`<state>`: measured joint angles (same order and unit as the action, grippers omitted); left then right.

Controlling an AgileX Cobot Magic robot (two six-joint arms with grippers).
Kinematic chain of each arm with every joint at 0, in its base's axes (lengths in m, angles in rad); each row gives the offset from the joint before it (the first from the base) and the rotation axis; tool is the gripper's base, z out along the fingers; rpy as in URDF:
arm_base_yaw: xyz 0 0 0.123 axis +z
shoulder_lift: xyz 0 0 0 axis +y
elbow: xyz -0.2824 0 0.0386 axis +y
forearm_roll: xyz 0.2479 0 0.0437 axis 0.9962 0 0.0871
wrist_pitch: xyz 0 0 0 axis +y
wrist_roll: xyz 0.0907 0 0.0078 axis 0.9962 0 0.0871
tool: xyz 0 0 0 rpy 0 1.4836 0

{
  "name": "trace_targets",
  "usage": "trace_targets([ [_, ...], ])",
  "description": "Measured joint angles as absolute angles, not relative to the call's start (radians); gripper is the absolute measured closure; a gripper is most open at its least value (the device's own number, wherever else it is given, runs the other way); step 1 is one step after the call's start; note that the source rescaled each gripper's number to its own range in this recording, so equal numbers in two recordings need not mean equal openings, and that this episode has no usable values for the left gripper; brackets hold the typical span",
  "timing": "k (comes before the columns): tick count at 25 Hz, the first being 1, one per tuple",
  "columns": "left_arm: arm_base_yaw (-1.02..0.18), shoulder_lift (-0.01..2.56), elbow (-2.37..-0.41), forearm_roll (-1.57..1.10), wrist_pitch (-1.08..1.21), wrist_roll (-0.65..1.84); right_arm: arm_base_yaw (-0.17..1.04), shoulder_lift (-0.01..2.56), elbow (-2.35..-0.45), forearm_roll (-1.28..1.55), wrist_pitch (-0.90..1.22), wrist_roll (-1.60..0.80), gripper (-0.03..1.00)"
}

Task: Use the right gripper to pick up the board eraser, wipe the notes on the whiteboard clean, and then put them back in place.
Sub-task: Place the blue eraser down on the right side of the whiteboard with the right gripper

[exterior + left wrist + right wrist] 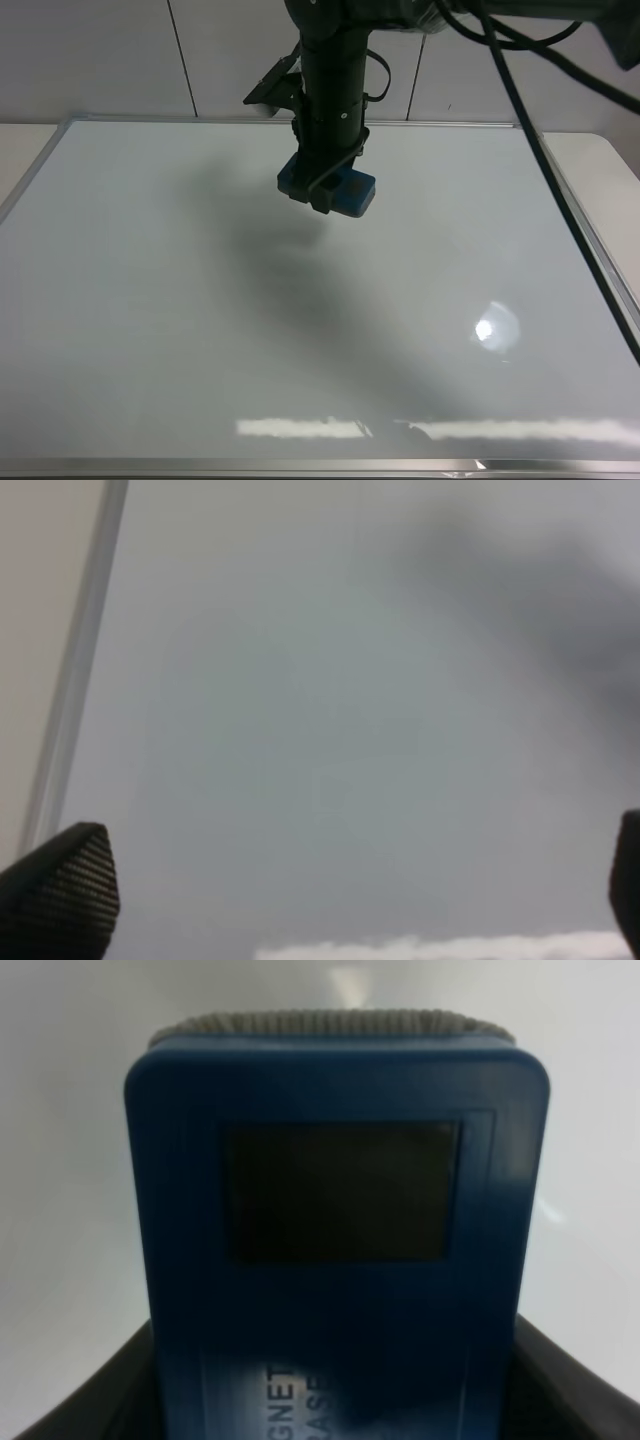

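Blue board eraser, dark grey patch, white whiteboard, silver frame

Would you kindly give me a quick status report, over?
Right gripper shut on board eraser, over far middle of whiteboard. Left gripper open, empty. No notes visible; nothing in the way.

Off-white table, seen only as narrow strips past the far left and far right corners. Lying flat on it, a large glossy whiteboard with a thin silver-grey frame, covering nearly all of the top. Bright glare spot and pale reflected bands near the close edge; soft dark shadow across the middle.
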<state>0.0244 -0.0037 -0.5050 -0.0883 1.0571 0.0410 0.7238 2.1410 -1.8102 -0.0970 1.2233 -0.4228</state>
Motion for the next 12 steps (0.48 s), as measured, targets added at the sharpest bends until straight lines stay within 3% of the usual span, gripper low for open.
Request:
trace_targets([
  [12,0.024,-0.004,-0.505,-0.088,1.057,0.041,0.509,1.939,-1.444,-0.108,1.043,-0.442,0.93],
])
